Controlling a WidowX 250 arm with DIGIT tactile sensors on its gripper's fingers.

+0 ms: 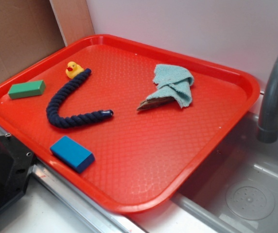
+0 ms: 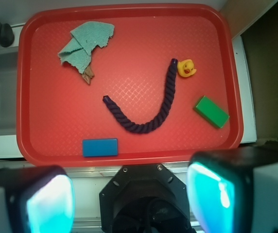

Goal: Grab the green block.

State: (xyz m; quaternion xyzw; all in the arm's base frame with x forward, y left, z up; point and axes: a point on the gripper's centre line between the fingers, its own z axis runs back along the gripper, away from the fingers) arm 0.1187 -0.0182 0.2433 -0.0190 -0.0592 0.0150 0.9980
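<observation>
Lying flat near the red tray's [image 1: 236,97] corner, the green block [image 1: 27,89] is a plain matte brick; tool [image 2: 129,199] spread.

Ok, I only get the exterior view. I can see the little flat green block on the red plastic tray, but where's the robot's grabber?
Observer: The wrist view shows the gripper high up, outside the red plastic tray, beyond the edge nearest the flat blue rectangular block.
Child: Is it open?
Observer: Yes. Its two turquoise pads stand wide apart with nothing between them.
Child: Is it over the green block?
Observer: No. In the wrist view the small flat green block lies well ahead of the gripper, toward the picture's right side.
</observation>
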